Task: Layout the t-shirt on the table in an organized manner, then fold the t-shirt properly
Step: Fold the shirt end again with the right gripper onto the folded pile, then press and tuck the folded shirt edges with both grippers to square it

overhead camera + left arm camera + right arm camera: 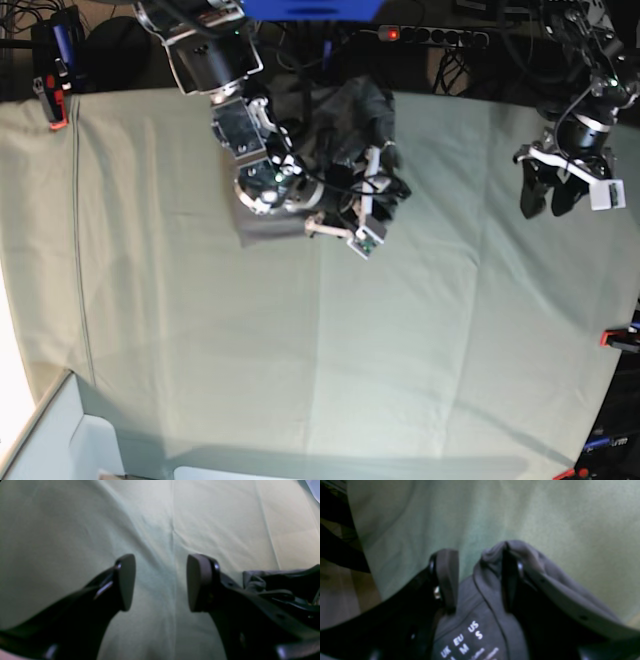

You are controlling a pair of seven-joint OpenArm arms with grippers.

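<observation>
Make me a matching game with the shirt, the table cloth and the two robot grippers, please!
Things:
1. t-shirt
2. table
3. left gripper
4. right gripper

Descriptions:
A. pale grey-green
B. open above bare cloth
C. dark grey, bunched up
D. one finger tucked under the shirt's collar

Pairs: 1-C, 2-A, 3-B, 4-D

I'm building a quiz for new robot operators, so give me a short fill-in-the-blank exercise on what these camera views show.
1. The t-shirt lies bunched, not yet spread, and its colour is dark ____.
2. In the right wrist view, the printed size label reads UK, EU and ____.
3. The left gripper is ____, with only the table between its pads.
4. Shirt fabric drapes over one finger of the ____ gripper.

Missing words: grey; US; open; right
</observation>
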